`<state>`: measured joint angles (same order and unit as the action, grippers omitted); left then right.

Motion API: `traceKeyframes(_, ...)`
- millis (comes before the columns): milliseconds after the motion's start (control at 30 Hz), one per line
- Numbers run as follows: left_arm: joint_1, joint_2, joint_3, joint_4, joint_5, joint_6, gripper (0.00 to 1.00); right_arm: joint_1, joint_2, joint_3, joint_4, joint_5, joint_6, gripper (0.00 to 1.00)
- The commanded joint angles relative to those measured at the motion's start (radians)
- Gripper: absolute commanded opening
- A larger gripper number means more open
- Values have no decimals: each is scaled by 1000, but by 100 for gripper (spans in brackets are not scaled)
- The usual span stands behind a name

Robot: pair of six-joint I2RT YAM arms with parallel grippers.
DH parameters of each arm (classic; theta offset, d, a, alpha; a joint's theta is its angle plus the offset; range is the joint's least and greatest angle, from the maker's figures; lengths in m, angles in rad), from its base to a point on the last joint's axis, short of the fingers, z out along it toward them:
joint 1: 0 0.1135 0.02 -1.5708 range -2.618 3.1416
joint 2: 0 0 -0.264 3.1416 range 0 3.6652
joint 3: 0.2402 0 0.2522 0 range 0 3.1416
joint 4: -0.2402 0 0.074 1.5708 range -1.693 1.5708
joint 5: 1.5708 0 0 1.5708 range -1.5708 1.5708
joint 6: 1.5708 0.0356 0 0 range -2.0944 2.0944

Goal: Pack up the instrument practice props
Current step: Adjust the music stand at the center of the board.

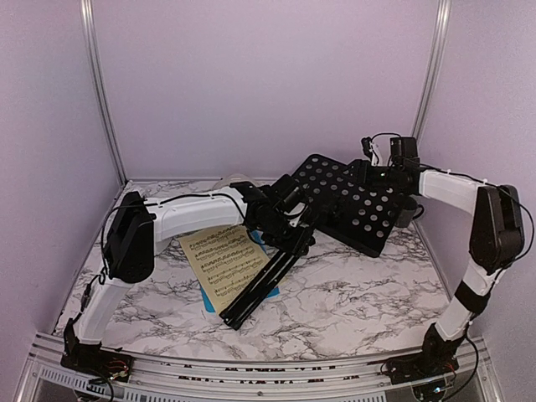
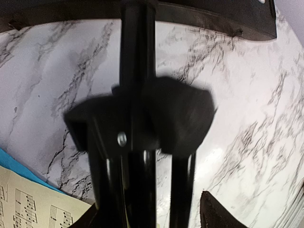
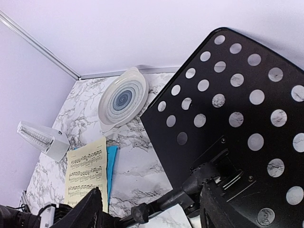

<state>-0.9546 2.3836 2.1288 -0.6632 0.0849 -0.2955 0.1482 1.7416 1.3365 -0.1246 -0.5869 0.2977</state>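
The black music stand lies tipped over on the marble table. Its hole-punched desk [image 1: 352, 201] points back right and its folded legs [image 1: 255, 297] point forward. My left gripper [image 1: 280, 219] straddles the legs [image 2: 137, 180] just below the hub. It is open, with a gap beside its right finger [image 2: 221, 211]. My right gripper [image 1: 387, 167] is at the desk's far edge. It is open, and nothing sits between its fingers [image 3: 88, 209]. A yellow sheet-music page [image 1: 226, 260] lies on a blue one [image 1: 211, 308], partly under the legs. The white metronome [image 3: 42, 140] stands at the left.
A white plate with blue rings [image 3: 123, 97] leans near the back wall. A dark mug [image 1: 408, 209] sits behind the desk's right edge, under my right arm. Walls enclose the table at the back and on both sides.
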Motion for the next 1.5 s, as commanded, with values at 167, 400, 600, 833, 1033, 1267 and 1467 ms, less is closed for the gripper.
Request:
traceKeyframes(167,5,-106,-8,81,-31,7,78,7,-46,-11,21,35,-20,75)
traceKeyframes(400,3,-229,-125,132,-104,14,95,7,-143,-65,40,68,-40,84)
traceKeyframes(600,4,-432,-334,225,-208,18,99,7,-300,-200,118,112,-48,100)
traceKeyframes(833,24,-678,-604,353,-321,32,99,7,-531,-411,225,225,-92,100)
traceKeyframes(1033,83,-928,-899,520,-463,52,99,7,-691,-597,292,356,-121,100)
traceKeyframes(1267,221,-1286,-1251,711,-669,175,100,7,-826,-826,424,534,-168,95)
traceKeyframes(1467,411,-1554,-1585,973,-695,280,99,7,-964,-979,551,669,-240,92)
